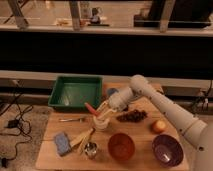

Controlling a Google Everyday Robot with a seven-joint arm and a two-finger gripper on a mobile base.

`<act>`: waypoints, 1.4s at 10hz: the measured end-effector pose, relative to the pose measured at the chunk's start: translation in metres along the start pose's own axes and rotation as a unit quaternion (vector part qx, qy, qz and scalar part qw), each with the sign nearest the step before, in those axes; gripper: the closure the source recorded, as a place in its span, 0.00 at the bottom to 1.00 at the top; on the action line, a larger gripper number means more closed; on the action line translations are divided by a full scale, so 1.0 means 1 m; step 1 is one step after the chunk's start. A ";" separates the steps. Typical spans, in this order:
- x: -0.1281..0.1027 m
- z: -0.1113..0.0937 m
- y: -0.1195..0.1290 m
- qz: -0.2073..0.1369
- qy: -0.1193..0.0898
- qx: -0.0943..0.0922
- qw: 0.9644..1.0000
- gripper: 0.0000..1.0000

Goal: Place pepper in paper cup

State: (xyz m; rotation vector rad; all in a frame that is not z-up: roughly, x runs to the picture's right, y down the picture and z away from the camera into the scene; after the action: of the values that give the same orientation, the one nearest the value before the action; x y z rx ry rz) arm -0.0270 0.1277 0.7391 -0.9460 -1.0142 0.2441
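The cream-white paper cup point(101, 123) stands upright near the middle of the wooden table. The slim red-orange pepper point(91, 108) is tilted just above the cup's left rim, its lower end at the rim. My gripper point(100, 114) reaches in from the right and sits right over the cup, its fingers opening to let go of the pepper's lower end. The arm runs up and right from there.
A green tray point(75, 93) is behind the cup. A dark grape cluster point(131, 116) and a round orange fruit point(159, 126) lie to the right. An orange-brown bowl point(121, 146), a purple bowl point(167, 149), a metal cup point(90, 148) and a blue sponge point(62, 143) line the front.
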 end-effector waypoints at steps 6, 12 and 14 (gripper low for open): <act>0.000 0.000 0.000 0.000 0.000 0.000 1.000 0.20; 0.000 0.000 0.000 0.000 0.000 0.000 1.000 0.20; 0.000 0.000 0.000 0.000 0.000 0.000 1.000 0.20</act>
State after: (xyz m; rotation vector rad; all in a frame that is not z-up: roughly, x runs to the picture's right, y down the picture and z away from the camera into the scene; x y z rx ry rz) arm -0.0268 0.1278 0.7391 -0.9459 -1.0141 0.2444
